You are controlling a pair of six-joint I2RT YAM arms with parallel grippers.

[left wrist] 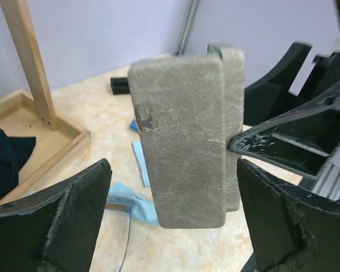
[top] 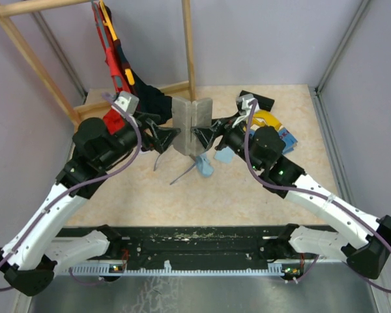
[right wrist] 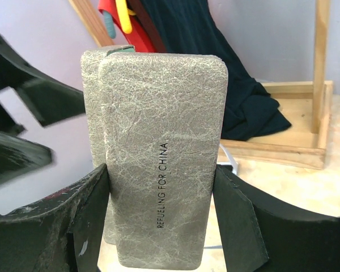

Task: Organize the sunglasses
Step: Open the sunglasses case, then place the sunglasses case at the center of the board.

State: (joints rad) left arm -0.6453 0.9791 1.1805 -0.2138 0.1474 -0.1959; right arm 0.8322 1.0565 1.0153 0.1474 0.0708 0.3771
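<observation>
Beige speckled worktop (top: pixel 247 189). Far-left corner: wooden rack base (top: pixel 166 87), dark garment (top: pixel 153 101) piled on it. Centre: light-blue cloth (top: pixel 205 167), crumpled. White-framed sunglasses (top: pixel 182 175) just beside cloth, toward left edge, thin temples on bare surface. Grey case (top: pixel 192 124) upright over centre; no contact with worktop. Far edge, right of centre: black case (top: pixel 260 100). Right side: yellow and blue items (top: pixel 274 120), partly hidden.

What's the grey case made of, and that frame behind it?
The case looks like a stiff shell covered in matte grey fibrous paper or fabric: pale random fibres, crisp printed lettering. The frame is bare light wood, grain showing.
</observation>
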